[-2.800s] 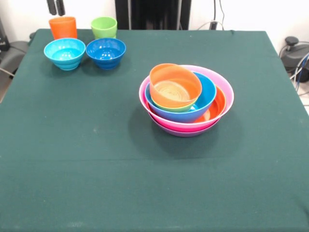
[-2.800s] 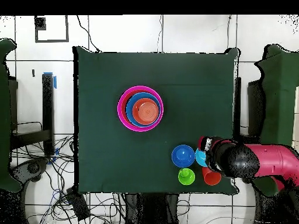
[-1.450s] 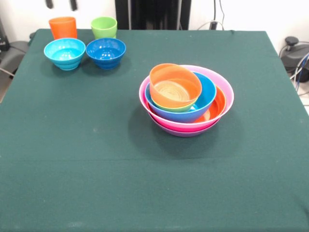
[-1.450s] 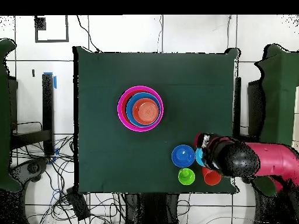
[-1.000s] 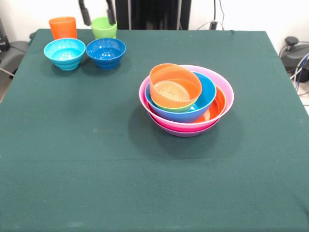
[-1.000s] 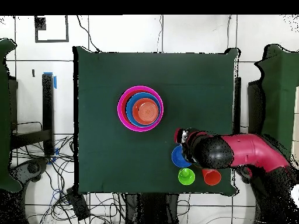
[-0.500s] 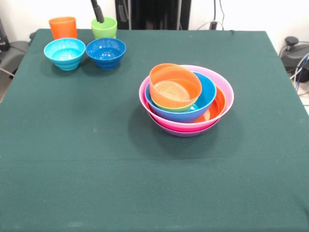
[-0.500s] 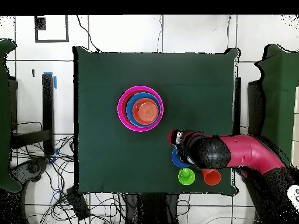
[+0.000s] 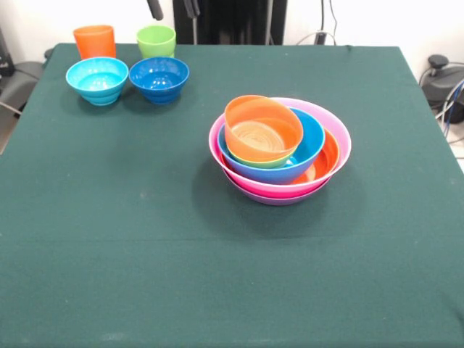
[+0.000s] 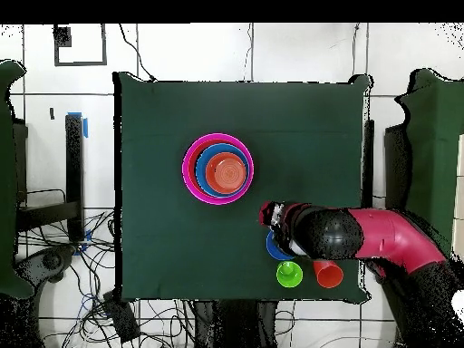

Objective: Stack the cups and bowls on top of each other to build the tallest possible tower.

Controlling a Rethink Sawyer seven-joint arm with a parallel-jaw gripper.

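The tower stands right of the table's middle: a purple bowl point(image 9: 279, 199) at the bottom, then a pink bowl point(image 9: 342, 134), a large orange bowl point(image 9: 328, 161), a large blue bowl point(image 9: 312, 141), a small lime green bowl point(image 9: 270, 163) and a tilted small orange bowl point(image 9: 262, 129) on top. It also shows in the overhead view point(image 10: 217, 169). The orange cup point(image 9: 94, 41), the lime green cup point(image 9: 156, 40), the light blue bowl point(image 9: 97, 80) and the dark blue bowl point(image 9: 159, 78) stand at the far left corner. My gripper point(image 9: 174, 9) is open and empty, high above the dark blue bowl and the green cup.
In the overhead view my red and black arm point(image 10: 362, 237) reaches in from the right, covers the light blue bowl and part of the dark blue bowl point(image 10: 274, 247). The green cup point(image 10: 289, 274) and the orange cup point(image 10: 328, 273) sit near the table edge by my base.
My gripper has moved from above the orange cup and light blue bowl sideways to above the dark blue bowl and green cup. Cups, bowls and tower have not moved.
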